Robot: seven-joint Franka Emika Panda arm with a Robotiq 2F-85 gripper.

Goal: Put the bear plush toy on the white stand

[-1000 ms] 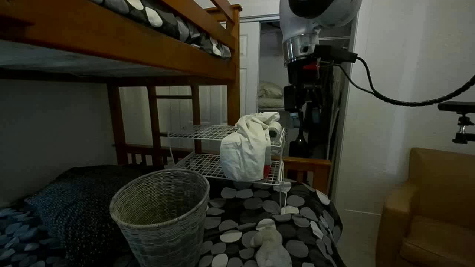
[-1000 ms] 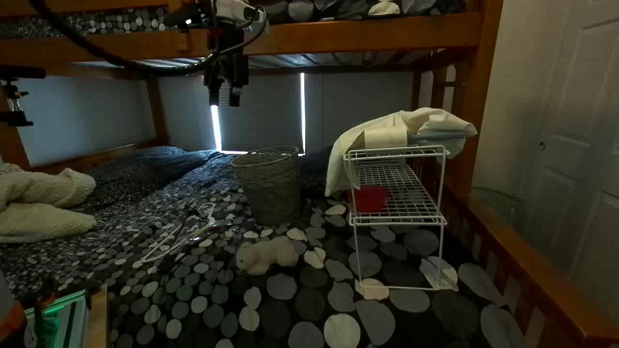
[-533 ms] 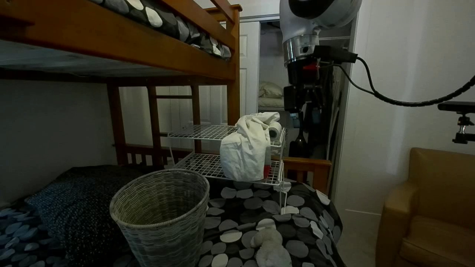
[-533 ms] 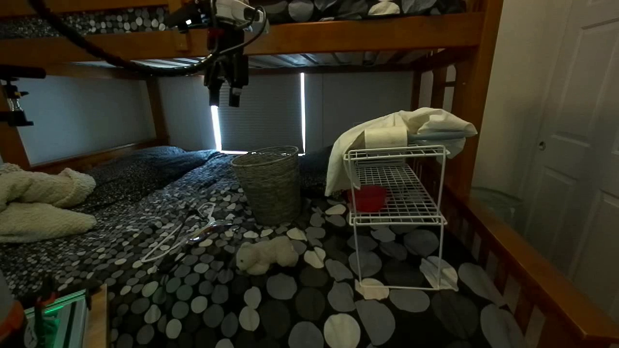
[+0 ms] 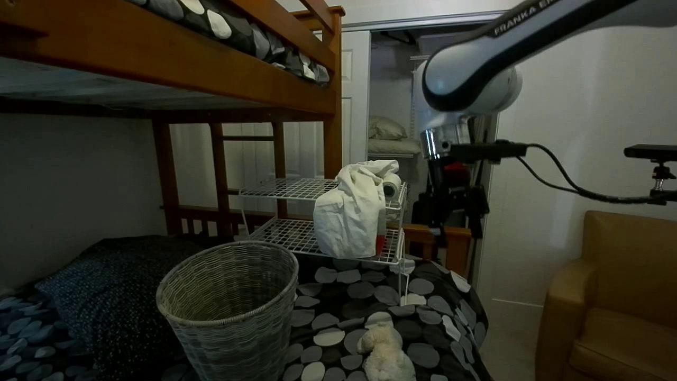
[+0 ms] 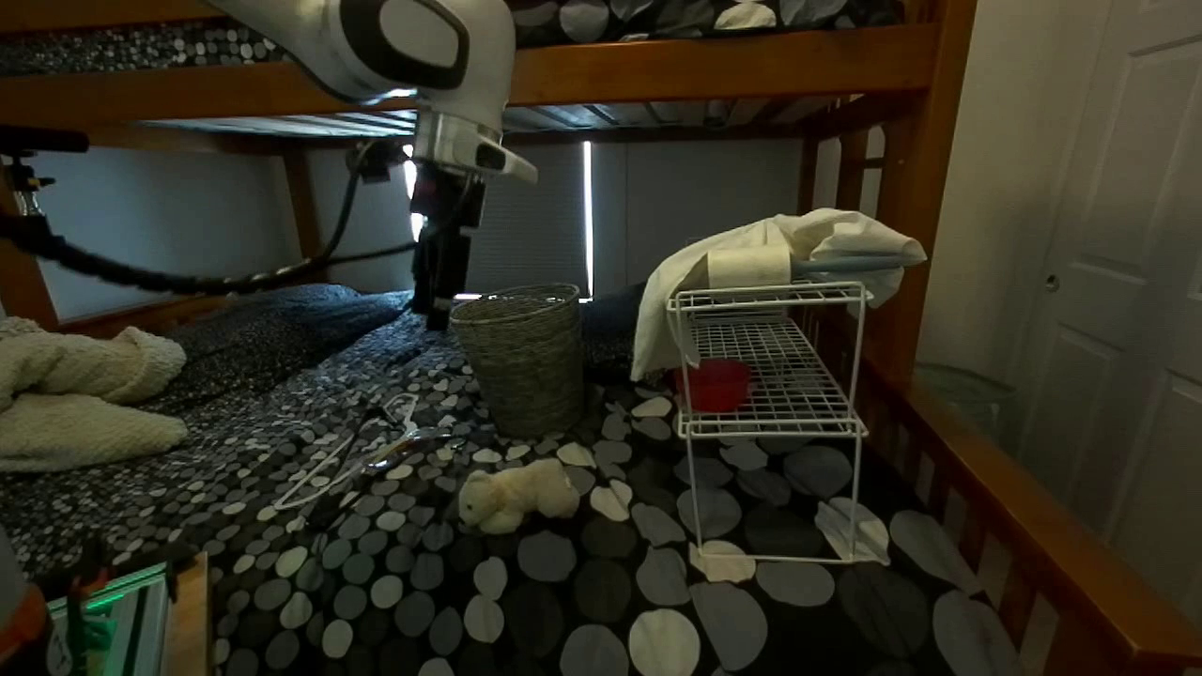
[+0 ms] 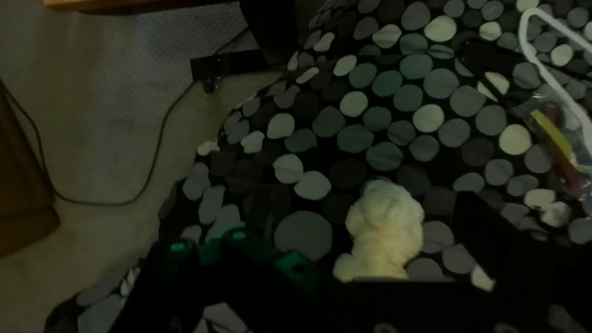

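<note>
The bear plush toy (image 5: 387,352) is cream and fluffy. It lies on the dotted bed cover in both exterior views (image 6: 519,496). In the wrist view the bear (image 7: 386,231) shows between the fingers, farther down, with its lower end hidden by the gripper body. The white stand (image 5: 285,189) is a two-shelf wire rack on the bed, seen also in an exterior view (image 6: 779,432). My gripper (image 5: 457,235) is open and empty, in the air above the bed and apart from the bear. It also shows in an exterior view (image 6: 430,314) and the wrist view (image 7: 358,217).
A white cloth (image 5: 349,217) and a paper roll (image 6: 748,267) are on the stand's top; a red bowl (image 6: 716,385) is on its lower shelf. A wicker basket (image 5: 227,338) stands nearby. A hanger (image 6: 319,469) lies on the bed. The upper bunk's rail (image 6: 714,70) runs overhead.
My arm and gripper have come down from higher up in both exterior views. The bear, the stand and the things on it have stayed in place.
</note>
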